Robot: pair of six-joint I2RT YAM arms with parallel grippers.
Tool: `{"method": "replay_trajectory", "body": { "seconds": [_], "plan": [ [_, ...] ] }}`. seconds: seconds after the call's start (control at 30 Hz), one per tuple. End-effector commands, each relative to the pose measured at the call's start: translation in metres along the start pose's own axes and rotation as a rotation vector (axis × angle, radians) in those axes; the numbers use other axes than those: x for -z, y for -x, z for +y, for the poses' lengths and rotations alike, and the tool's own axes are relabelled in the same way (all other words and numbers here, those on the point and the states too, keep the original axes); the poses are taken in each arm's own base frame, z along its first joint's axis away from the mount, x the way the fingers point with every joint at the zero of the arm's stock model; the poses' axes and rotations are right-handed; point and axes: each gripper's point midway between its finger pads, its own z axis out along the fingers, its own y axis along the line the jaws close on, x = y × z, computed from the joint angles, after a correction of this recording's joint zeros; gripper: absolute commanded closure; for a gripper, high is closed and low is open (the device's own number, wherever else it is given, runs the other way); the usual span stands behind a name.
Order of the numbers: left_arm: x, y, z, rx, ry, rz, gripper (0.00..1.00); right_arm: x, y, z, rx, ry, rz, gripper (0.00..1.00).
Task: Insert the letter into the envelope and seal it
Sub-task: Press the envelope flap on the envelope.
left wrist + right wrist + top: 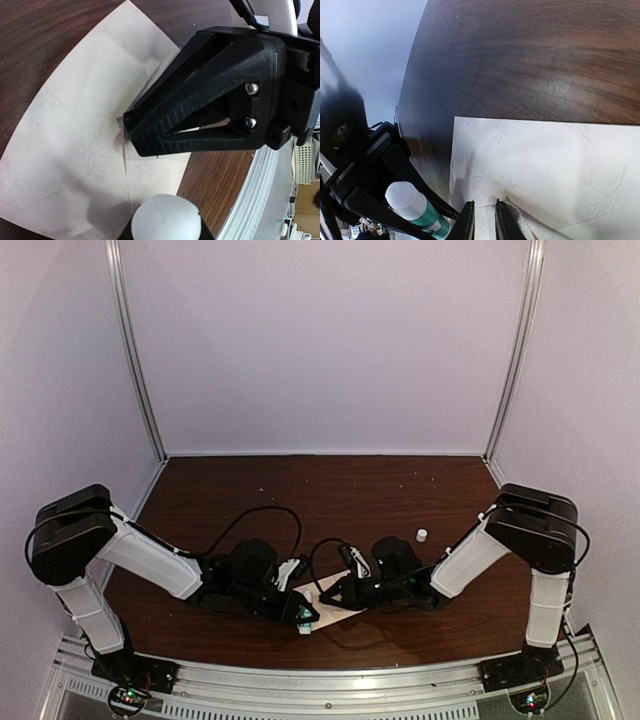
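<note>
**Though creased, the envelope (342, 606) lies flat on the table (300, 490)**

As the top view has it, the envelope sits near the front edge, between the left gripper (303, 615) and the right gripper (325, 592). In the left wrist view the right gripper (131, 131) presses its tip on the envelope (75, 150). In the right wrist view its jaws stand narrow; whether anything is caught, I cannot tell. The left gripper clamps a glue stick (412, 202).

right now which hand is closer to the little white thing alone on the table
Right. The right hand pinches the envelope left of the small white object; the left hand, gripping the glue stick, lies farther left.
</note>
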Motion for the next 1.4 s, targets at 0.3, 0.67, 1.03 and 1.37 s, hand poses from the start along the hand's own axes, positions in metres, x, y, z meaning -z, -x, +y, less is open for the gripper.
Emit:
{"method": "replay_trajectory", "body": {
  "seconds": [0.3,0.67,1.03,1.37],
  "plan": [
    [0.017,0.005,0.023,-0.002,0.165,-0.036,1.0,-0.006,-0.026,-0.032,-0.052,-0.099,0.063,0.85],
    [0.028,0.044,0.032,0.011,0.157,-0.14,1.0,-0.006,-0.025,-0.032,-0.051,-0.104,0.064,0.85],
    [0.017,0.011,0.065,0.076,0.232,-0.06,1.0,0.016,-0.025,-0.042,-0.047,-0.162,0.037,0.85],
    [0.02,-0.005,0.072,0.098,0.235,-0.038,1.0,0.028,-0.026,-0.052,-0.06,-0.189,0.019,0.85]
  ]
}}
